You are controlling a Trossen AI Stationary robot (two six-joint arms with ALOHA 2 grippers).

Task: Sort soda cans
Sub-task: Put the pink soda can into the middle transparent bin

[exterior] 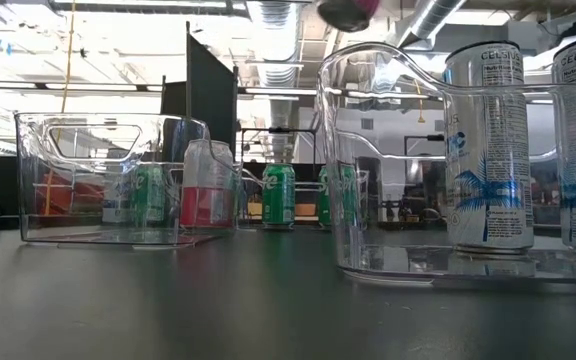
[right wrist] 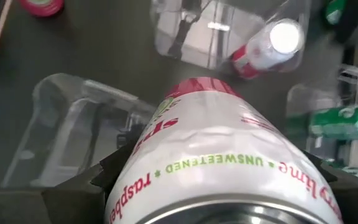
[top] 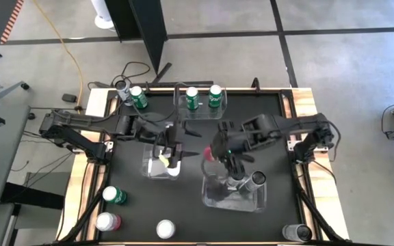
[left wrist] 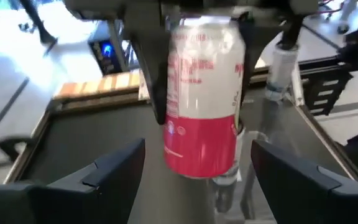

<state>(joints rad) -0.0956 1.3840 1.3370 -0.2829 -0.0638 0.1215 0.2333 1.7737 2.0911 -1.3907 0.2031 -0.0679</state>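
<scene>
High view looks straight down, low view level across the table (top: 190, 205) — both share the clear bins (exterior: 103, 180).

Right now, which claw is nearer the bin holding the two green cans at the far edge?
Left. The left claw sits nearer the far bin. The right claw, gripping a red-pink can, is slightly farther off.

Twelve soda cans (top: 113, 195) stand on the table. Four are green cans (top: 192, 98). Three show red-pink sides: one red-pink can (top: 206, 156) clamped in the right gripper (top: 216, 156), one in the bin under the left gripper (top: 175, 152), and one well away from both. Four are silver-white cans (top: 296, 232), two of them just beneath the right gripper. One last can (top: 165, 229) shows only its silver top. There are three clear bins (top: 252, 203) and two grippers.
</scene>
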